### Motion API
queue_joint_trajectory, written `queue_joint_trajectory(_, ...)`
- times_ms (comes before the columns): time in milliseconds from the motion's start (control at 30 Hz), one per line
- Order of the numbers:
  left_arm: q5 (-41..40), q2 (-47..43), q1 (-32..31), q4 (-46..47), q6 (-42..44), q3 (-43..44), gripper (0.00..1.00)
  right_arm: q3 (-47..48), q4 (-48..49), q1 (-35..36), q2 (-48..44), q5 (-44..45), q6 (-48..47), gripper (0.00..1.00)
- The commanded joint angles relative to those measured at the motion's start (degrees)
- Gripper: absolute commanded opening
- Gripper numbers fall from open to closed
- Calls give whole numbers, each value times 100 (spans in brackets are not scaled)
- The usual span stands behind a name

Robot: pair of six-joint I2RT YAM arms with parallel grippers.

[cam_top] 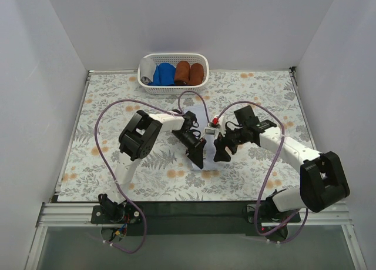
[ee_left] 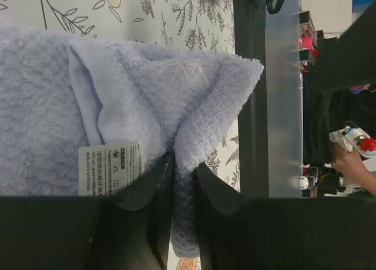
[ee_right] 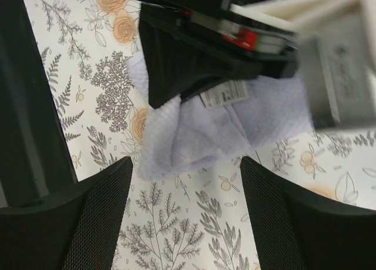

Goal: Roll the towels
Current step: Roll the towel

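The pale blue-lavender towel (cam_top: 199, 113) lies mid-table, reaching from near the basket toward me. My left gripper (cam_top: 198, 153) is shut on a raised fold at its near end. The left wrist view shows the plush fold (ee_left: 194, 93) pinched between my jaws (ee_left: 184, 164), with a white care label (ee_left: 110, 167) beside them. My right gripper (cam_top: 218, 151) is open and empty just right of the towel; in its wrist view the towel's corner (ee_right: 194, 129) lies just ahead of the spread fingers (ee_right: 94, 214). A grey cloth (cam_top: 146, 69) sits in the basket's left end.
A white slatted basket (cam_top: 174, 89) stands at the back centre, holding a bright blue cloth (cam_top: 164, 74) and rust-brown rolls (cam_top: 189, 73). A floral mat (cam_top: 117, 105) covers the table. The table's dark near edge (ee_left: 252, 105) shows in the left wrist view.
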Motion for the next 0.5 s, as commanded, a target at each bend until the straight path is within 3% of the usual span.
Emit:
queue_joint_trajectory(0,-568,264,65,-30,177,43,18,-82,519,558,-152,529,-213,68)
queue_joint_trajectory(133,-603,360,65,-127,256,166,19,-205,897,1173,14,959,-336,69)
queue_joint_trajectory(467,-664,361,161,23,291,-1,21,-521,1390,1447,603,1119,-565,64)
